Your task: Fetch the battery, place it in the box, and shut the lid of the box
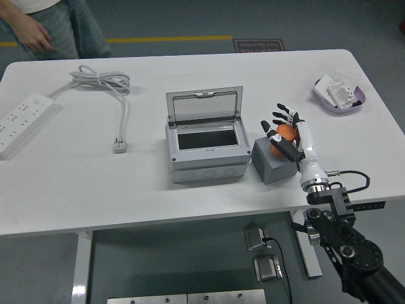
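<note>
One white desk (190,196), smooth matte top. One grey plastic box (205,152), rectangular, hinged lid (204,104) standing upright, dark cavity showing. One grey cube holder (273,161) just right of box, carrying one orange cylindrical battery (283,134), upright. Right hand (285,132) reaching over holder, fingers spread around battery top; firm grip cannot tell. One white power strip (22,120), one coiled cable (101,80), one purple tray (342,101). Person standing at far left.

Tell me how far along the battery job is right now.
Nothing is done yet. The orange battery sits in its grey holder, with the right hand spread around its top, not clearly gripping. Left: lift it out, place it in the open grey box, then close the raised lid.
</note>
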{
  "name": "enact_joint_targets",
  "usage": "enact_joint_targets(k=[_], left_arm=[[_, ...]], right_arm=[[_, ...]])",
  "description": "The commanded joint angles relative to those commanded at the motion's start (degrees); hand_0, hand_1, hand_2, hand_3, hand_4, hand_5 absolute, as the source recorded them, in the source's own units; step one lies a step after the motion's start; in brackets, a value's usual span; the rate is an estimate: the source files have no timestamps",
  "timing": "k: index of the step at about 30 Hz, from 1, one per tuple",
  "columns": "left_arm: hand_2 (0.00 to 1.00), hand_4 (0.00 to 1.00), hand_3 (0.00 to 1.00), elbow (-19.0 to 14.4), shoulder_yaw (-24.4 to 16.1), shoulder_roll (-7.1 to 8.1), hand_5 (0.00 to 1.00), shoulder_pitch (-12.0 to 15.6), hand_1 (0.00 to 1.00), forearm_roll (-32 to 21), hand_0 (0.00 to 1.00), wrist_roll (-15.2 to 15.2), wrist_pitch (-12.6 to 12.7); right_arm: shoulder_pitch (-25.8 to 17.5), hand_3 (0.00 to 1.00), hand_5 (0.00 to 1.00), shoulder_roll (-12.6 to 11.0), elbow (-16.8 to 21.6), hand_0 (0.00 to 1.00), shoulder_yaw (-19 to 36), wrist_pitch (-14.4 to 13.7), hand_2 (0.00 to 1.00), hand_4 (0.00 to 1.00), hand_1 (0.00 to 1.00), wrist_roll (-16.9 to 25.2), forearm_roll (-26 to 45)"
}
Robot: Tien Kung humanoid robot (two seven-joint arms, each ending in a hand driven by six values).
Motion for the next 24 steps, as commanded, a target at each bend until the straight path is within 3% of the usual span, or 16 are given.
enact_joint_targets(k=[24], left_arm=[[0.677, 0.790, 0.765, 0.00, 0.96, -0.27, 0.491, 0.13, 0.668, -0.36, 0.658, -0.01, 0.07]], right_arm=[[-0.47, 0.865, 0.510, -0.20, -1.03, 0.777, 0.05, 0.60, 0.795, 0.866, 0.763, -0.40, -0.10]])
